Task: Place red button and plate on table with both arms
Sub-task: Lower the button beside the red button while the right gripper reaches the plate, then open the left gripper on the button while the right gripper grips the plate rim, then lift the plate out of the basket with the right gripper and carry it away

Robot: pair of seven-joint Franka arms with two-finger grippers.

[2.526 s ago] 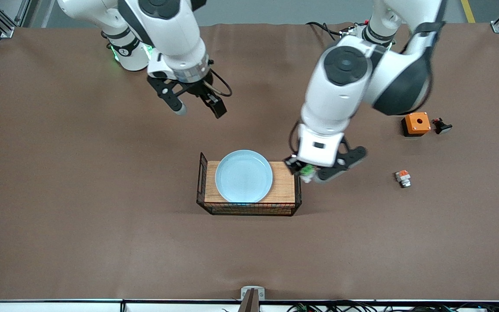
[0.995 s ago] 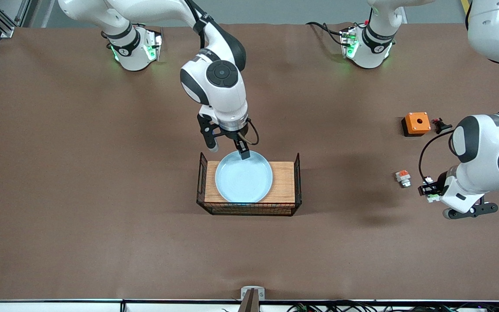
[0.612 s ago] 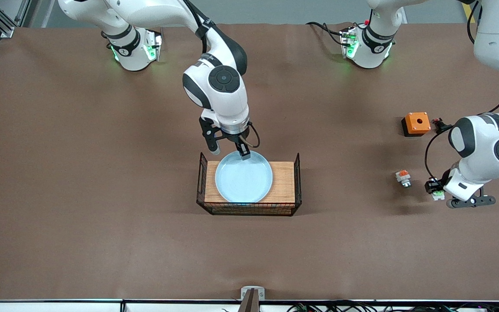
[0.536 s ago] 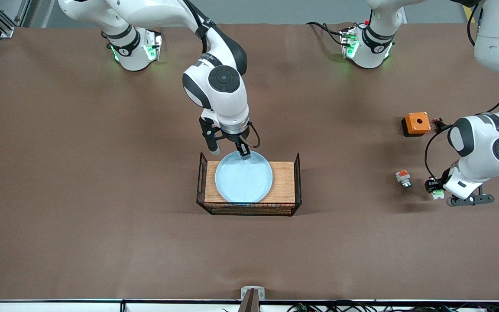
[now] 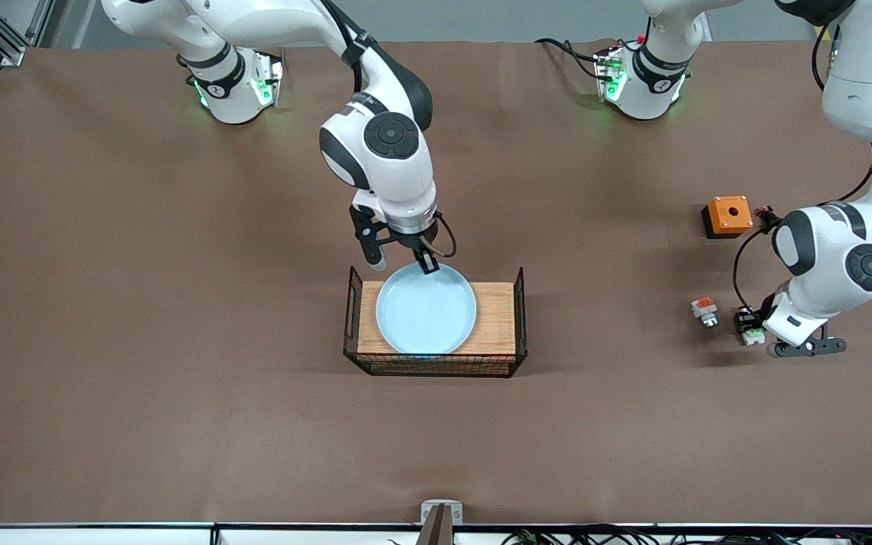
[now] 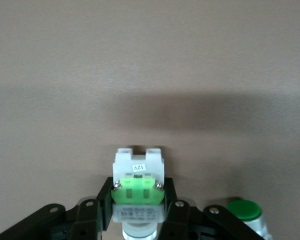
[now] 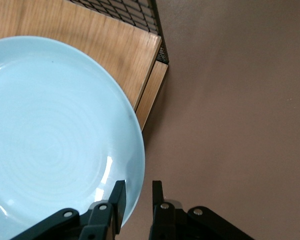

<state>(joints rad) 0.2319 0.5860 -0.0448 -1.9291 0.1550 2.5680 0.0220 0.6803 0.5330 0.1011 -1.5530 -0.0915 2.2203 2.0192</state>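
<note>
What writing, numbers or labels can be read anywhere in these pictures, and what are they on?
"12V": small white sticker on the red button, held between the left gripper fingers.
Dark marks on the right arm and left arm: too small to read.
Nothing else carries text.

front view: high camera facing both robot bases, looks down on whole brown counter (image 5: 179,341). left wrist view: close, looks past left claw (image 6: 138,210) straight onto counter, green-topped button (image 6: 138,187) between jaws. right wrist view: close, looks past right claw (image 7: 136,202) onto plate (image 7: 50,140) rim, tray (image 7: 135,65) corner. front view shares plate (image 5: 426,308), tray (image 5: 496,318), button (image 5: 752,334).
</note>
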